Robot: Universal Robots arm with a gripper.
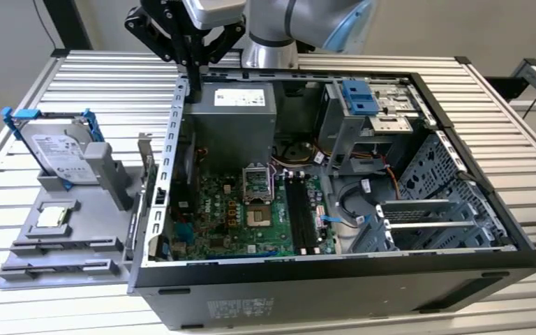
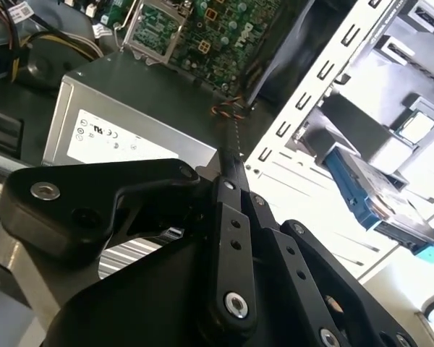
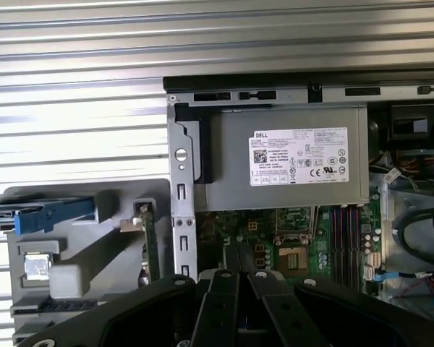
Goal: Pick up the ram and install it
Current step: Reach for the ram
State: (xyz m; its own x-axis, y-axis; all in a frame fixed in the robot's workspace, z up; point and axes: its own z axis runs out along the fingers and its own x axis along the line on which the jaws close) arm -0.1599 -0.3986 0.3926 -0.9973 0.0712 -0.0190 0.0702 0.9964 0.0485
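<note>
The gripper (image 3: 233,259) is hanging empty, fingers pressed together. The ram (image 3: 150,242), standing at the holder's (image 3: 79,217) edge, is looking light, stiff and fragile, so pinching its flat faces seems best.

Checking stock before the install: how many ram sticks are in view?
1. The ram stands on edge in the gray fixture, just outside the computer case wall. The memory slots inside look empty, though another stick may be hidden.

We see an open computer case (image 1: 343,296) on a slatted table (image 1: 100,84); a hard drive (image 1: 58,150) stands beside it.
</note>
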